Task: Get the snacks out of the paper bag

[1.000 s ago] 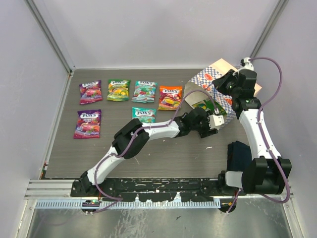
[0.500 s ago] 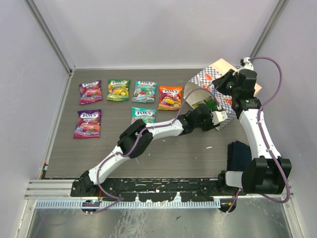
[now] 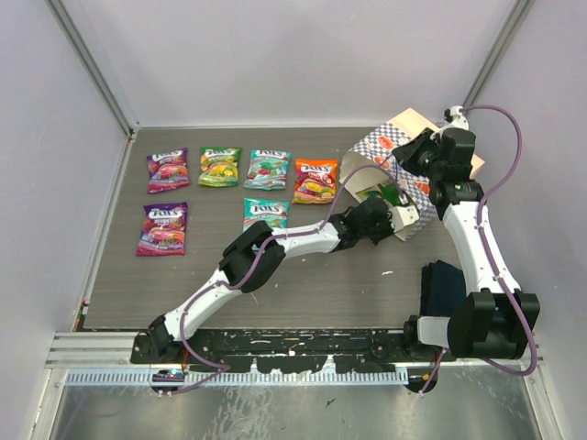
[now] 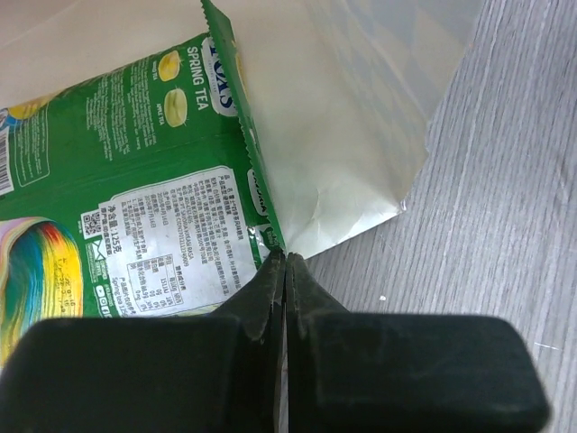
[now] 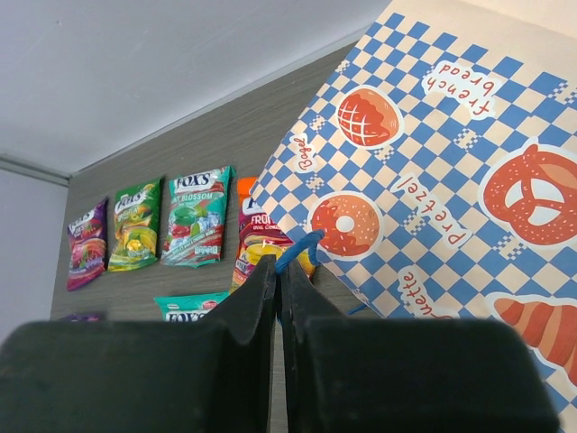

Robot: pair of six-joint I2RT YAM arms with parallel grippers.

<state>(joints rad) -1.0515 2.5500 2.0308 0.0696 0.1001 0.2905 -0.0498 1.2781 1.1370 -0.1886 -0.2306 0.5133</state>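
Upper right of the overhead view, the tan paper bag (image 3: 411,122) with its blue-and-white checkered print lies on its side on the grey wood-grain table (image 3: 321,284), mouth turned toward the middle of the frame. The left gripper (image 4: 285,257) is right in that mouth. Its black fingers (image 4: 257,290) are pressed flat together, nipping the serrated edge of a green glossy packet (image 4: 135,198) (Spring Tea, the label reads) that lies inside against the bag's pale lining.

At the top of the bag the right gripper (image 5: 278,266) is clenched too, with the thin blue cord handle (image 5: 299,245) looping out from between its tips. Pretzel and doughnut pictures fill the right of that wrist view.

Out on the table, upper left of the overhead frame, six snacks lie flat. The upper row has a purple packet (image 3: 168,170), a green-and-yellow packet (image 3: 220,167), a teal packet (image 3: 267,169) and an orange packet (image 3: 315,180), this last one near the bag's mouth. Below them lie a second purple packet (image 3: 162,228) and a second teal packet (image 3: 266,213). A dark blue cloth (image 3: 443,289) sits lower right, beside the right arm.
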